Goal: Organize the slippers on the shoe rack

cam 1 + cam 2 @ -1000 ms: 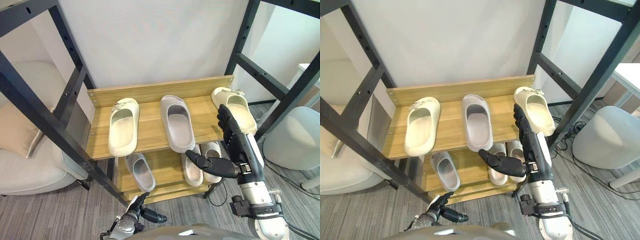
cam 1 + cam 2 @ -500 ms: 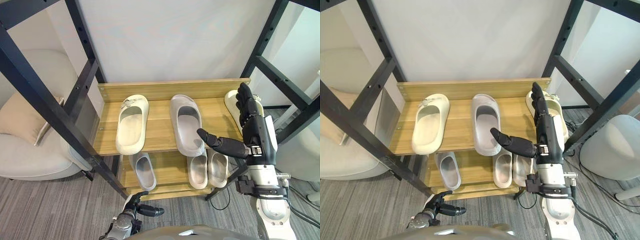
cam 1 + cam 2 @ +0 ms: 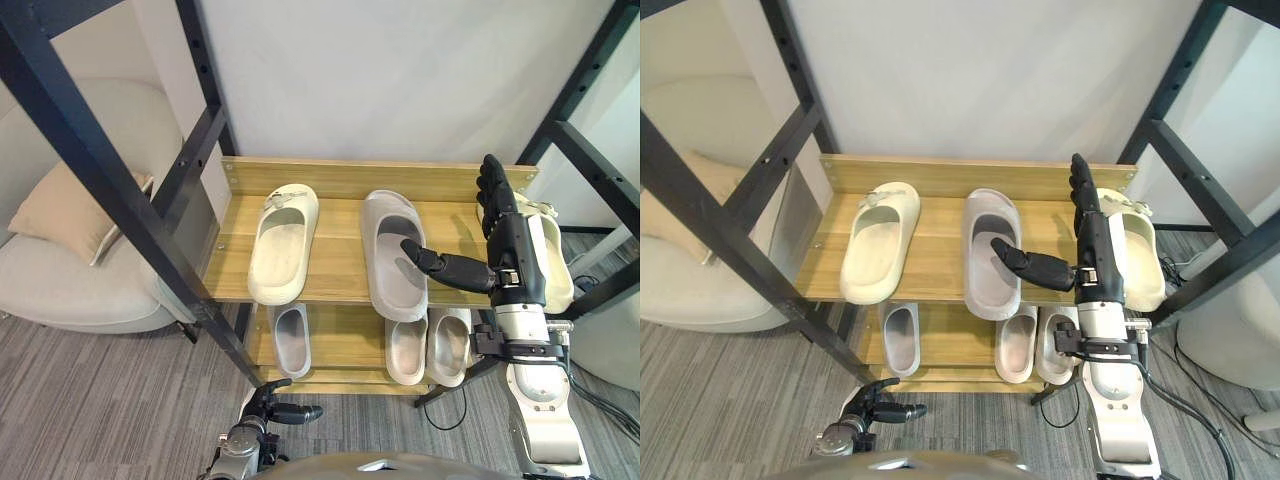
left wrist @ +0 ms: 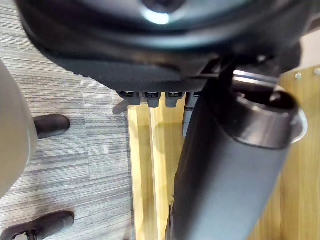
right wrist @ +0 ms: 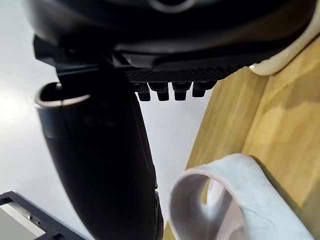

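A wooden shoe rack [image 3: 340,250] stands before me. Its top shelf holds a cream slipper [image 3: 283,243] at the left, a grey slipper [image 3: 393,250] in the middle and another cream slipper [image 3: 553,268] at the right end. The lower shelf has a small grey slipper [image 3: 291,340] and a pale pair [image 3: 428,347]. My right hand [image 3: 512,245] is open and upright between the grey slipper and the right cream one, thumb stretched over the grey slipper [image 5: 235,200]. My left hand [image 3: 268,412] hangs low by the floor, open and holding nothing.
Black metal frame posts [image 3: 110,190] cross at the left, with more [image 3: 590,150] at the right. A beige sofa with a cushion [image 3: 70,210] is on the left and a pale round seat [image 3: 1240,340] on the right. A white wall backs the rack.
The camera has shifted left and closer. My right hand has moved from the shelf's front edge further in over the top shelf, its fingertips now at the backboard.
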You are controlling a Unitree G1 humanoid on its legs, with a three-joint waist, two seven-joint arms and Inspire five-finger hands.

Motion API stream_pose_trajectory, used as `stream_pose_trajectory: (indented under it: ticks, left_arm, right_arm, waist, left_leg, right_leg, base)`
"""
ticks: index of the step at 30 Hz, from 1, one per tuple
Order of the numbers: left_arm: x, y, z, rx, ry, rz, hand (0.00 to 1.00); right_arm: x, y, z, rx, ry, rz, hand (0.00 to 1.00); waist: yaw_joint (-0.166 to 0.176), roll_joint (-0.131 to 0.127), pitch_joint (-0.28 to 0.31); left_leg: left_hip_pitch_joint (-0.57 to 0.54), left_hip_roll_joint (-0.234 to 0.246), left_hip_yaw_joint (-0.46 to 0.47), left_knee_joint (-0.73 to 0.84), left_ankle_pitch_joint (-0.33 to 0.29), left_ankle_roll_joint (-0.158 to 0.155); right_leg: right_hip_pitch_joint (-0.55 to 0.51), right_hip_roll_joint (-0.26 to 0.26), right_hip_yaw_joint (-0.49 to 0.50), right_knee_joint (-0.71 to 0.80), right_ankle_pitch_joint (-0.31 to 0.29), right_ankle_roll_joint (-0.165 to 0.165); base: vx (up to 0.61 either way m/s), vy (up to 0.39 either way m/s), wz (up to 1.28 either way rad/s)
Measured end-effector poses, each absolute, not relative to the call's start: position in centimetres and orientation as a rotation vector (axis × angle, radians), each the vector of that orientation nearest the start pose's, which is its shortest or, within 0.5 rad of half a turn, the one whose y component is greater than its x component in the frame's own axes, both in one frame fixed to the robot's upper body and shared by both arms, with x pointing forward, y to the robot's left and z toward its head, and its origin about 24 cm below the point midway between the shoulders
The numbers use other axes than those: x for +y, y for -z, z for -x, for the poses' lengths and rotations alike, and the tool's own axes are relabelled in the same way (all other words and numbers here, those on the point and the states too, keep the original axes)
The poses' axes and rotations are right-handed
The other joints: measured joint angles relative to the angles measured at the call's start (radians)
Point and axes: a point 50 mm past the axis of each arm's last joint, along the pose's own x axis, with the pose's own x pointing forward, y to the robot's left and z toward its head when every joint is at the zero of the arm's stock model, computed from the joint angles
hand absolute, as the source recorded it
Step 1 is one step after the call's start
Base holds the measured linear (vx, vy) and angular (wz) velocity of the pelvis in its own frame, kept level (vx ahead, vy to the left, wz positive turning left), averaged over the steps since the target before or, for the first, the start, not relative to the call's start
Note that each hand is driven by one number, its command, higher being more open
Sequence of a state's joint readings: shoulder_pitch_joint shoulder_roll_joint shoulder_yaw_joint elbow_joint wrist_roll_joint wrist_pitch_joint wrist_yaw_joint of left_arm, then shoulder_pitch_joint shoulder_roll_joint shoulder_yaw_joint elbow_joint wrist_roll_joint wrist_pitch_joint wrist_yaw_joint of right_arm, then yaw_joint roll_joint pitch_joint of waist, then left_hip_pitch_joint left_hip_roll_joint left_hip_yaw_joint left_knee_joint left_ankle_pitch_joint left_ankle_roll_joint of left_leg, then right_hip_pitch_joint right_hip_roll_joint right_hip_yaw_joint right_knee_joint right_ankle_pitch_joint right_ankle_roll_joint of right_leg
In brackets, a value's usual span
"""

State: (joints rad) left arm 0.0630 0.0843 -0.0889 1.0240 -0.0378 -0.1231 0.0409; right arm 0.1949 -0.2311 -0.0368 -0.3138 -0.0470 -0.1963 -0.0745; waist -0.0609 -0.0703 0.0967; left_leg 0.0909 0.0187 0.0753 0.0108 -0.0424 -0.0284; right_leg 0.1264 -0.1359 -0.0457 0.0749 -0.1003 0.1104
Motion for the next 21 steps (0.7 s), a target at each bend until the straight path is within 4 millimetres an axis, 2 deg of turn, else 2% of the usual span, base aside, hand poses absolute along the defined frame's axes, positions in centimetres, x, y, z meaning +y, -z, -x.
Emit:
stream_pose_trajectory:
  ticks: [2,7,15,19,20,21]
  left_arm:
    - [17.4,15.3,-11.8,0.955,-0.032,-0.098,1.00]
    - [17.5,15.3,-11.9,0.953,-0.037,-0.092,1.00]
    - [18.0,15.2,-11.9,0.954,-0.061,-0.086,1.00]
    - [18.5,15.2,-11.9,0.953,-0.078,-0.087,1.00]
    - [18.7,15.2,-11.8,0.954,-0.081,-0.093,1.00]
    - [18.9,15.2,-11.8,0.954,-0.083,-0.096,1.00]
  right_arm:
    - [-19.2,-9.0,-21.9,-0.293,0.051,0.280,1.00]
    - [-19.1,-8.1,-22.5,-0.247,0.043,0.279,1.00]
    - [-19.1,-8.3,-23.5,-0.254,0.049,0.280,1.00]
    - [-19.2,-8.6,-24.3,-0.261,0.069,0.288,1.00]
    - [-19.3,-8.5,-24.5,-0.254,0.082,0.287,0.00]
    - [-19.4,-8.5,-24.6,-0.251,0.086,0.287,0.00]
  waist:
    - [0.005,-0.002,0.002]
    - [0.006,-0.002,0.004]
    - [0.012,0.006,0.011]
    - [0.033,0.011,0.020]
    - [0.036,0.011,0.025]
    - [0.037,0.011,0.028]
  left_leg:
    - [0.000,-0.002,-0.010,-0.019,0.015,0.000]
    - [-0.002,-0.009,-0.035,-0.051,0.042,0.001]
    - [-0.003,-0.012,-0.061,-0.086,0.073,0.000]
    - [-0.006,-0.013,-0.068,-0.087,0.075,0.001]
    - [-0.006,-0.013,-0.070,-0.088,0.076,0.001]
    - [-0.006,-0.014,-0.072,-0.088,0.076,0.001]
  right_leg:
    - [-0.001,0.000,-0.010,-0.004,0.005,0.000]
    - [-0.002,-0.004,-0.033,-0.010,0.005,-0.001]
    - [-0.001,-0.004,-0.060,-0.023,0.005,-0.001]
    - [0.000,-0.004,-0.065,-0.026,0.005,-0.001]
    - [0.001,-0.004,-0.067,-0.026,0.005,-0.001]
    - [0.002,-0.004,-0.068,-0.027,0.005,-0.001]
  base:
    - [-0.03,-0.024,0.14]
    - [-0.03,-0.016,0.16]
    - [-0.04,-0.019,0.10]
    - [-0.01,-0.011,0.04]
    - [-0.01,-0.011,0.06]
    - [-0.01,-0.015,0.07]
